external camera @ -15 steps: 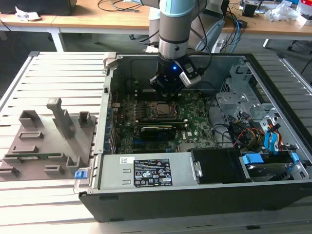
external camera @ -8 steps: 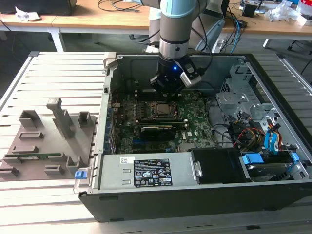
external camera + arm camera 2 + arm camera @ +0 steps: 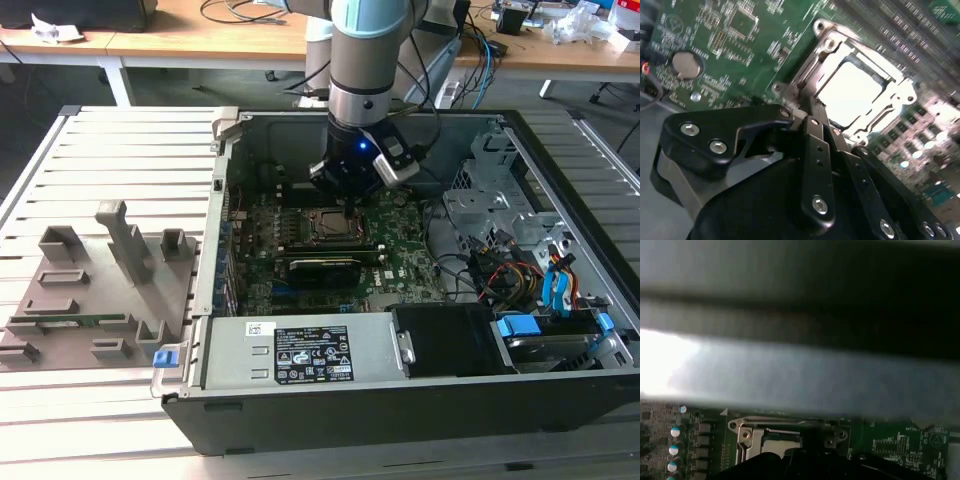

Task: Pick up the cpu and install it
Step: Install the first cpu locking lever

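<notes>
The open computer case (image 3: 215,250) holds a green motherboard (image 3: 400,250) with the dark metal-framed socket (image 3: 325,225) near its middle. My gripper (image 3: 352,192) hangs just above the socket's edge on the exterior view's right. In the second wrist view, the cpu (image 3: 850,92) lies flat inside the socket frame (image 3: 902,95), its top glaring bright. The gripper (image 3: 807,107) has its black fingers (image 3: 815,150) drawn together, tips at the frame's edge, nothing visible between them. The first wrist view shows the socket frame (image 3: 745,435) with the pale cpu (image 3: 782,442) inside it.
A grey plastic tray (image 3: 90,290) with upright blocks lies on the slatted table at the exterior view's left. Inside the case are a power supply (image 3: 310,350), a black card (image 3: 325,268), and a drive cage with cables (image 3: 520,260). A coin cell (image 3: 686,64) sits on the board.
</notes>
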{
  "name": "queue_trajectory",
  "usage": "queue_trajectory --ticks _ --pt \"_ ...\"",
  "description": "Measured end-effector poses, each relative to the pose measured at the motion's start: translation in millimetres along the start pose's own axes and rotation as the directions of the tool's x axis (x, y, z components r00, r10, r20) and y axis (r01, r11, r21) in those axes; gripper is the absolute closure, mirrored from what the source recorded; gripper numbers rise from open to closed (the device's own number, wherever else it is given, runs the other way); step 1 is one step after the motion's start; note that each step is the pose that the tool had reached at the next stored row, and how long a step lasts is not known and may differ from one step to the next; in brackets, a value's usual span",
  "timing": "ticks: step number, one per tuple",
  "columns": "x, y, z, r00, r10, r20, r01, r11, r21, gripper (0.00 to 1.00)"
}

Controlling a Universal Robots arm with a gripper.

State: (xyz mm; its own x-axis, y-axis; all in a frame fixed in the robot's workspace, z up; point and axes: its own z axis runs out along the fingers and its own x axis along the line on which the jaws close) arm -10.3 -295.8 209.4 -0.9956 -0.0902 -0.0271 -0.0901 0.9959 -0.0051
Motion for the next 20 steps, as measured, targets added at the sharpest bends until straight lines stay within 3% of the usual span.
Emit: queue_trajectory --ticks 2,3,5,8,9,20 --pt "0.7 -7.3 0.0 1.0000 0.000 -0.0012 0.000 0.9999 0.0144 0.89" --pt "1.0 -11.7 0.1 1.0000 -0.001 -0.0031 0.001 0.9994 0.0355 0.89" --pt "1.3 -15.3 -2.2 0.9999 -0.002 -0.0098 0.003 0.9944 0.1059 0.89" --pt "0.5 -15.4 -32.0 1.0000 -0.002 -0.0097 0.003 0.9944 0.1057 0.89" --pt "0.4 -15.4 -37.2 0.9999 -0.002 -0.0097 0.003 0.9944 0.1058 0.89" --pt "0.3 -15.4 -39.2 0.9999 -0.002 -0.0097 0.003 0.9944 0.1058 0.89"
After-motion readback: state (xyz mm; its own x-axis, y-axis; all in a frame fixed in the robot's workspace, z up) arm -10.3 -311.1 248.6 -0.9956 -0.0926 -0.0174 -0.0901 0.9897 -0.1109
